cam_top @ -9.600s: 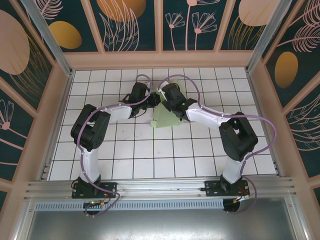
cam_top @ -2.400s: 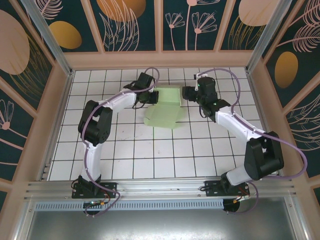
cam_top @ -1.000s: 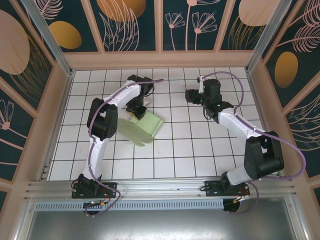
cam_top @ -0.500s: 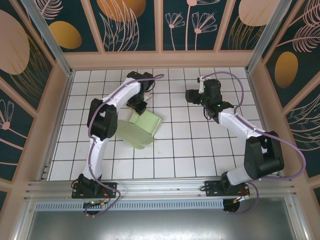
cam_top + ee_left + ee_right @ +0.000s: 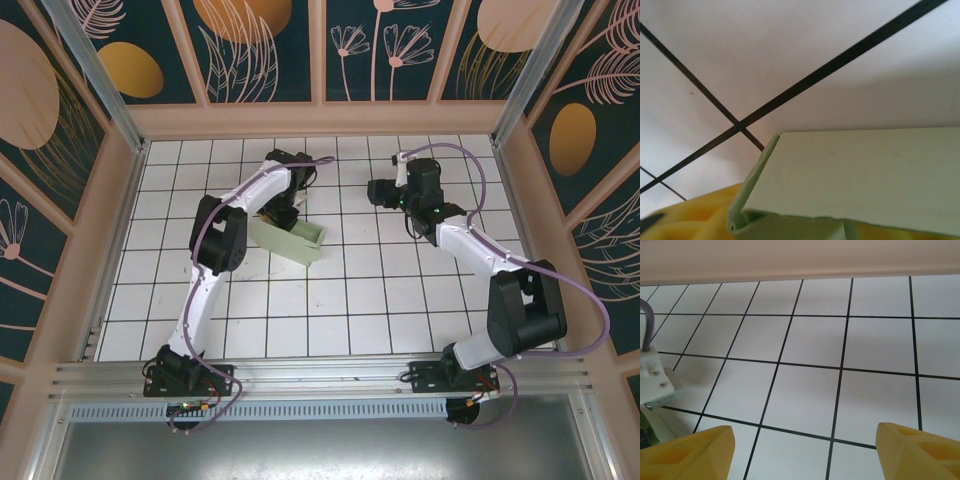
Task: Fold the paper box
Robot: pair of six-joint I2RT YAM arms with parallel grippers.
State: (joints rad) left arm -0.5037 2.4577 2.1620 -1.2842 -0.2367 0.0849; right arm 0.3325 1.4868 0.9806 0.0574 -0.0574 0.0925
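- Box [image 5: 291, 243]: you will find it on the bench [image 5: 340, 310], left of centre in the far half. It is a narrow, raised oblong, set slantwise to the tile lines. Half a second ago it lay lower in the top view, with a wide flap spread flat to its left; that flap is no longer spread.
- Left end effector [image 5: 275, 212]: it sits at the box's far-left end. In the wrist view a pale green panel [image 5: 855, 175] lies right against the yellow fingers [image 5: 695, 217]. You cannot tell from this whether they grip the card or have let go. The left arm's elbow stands further right than before.
- Right end effector [image 5: 376, 192]: well apart from the box, to its right. Its fingers are spread wide with only bare tiles between them, and it has moved away from the box since the first frame.
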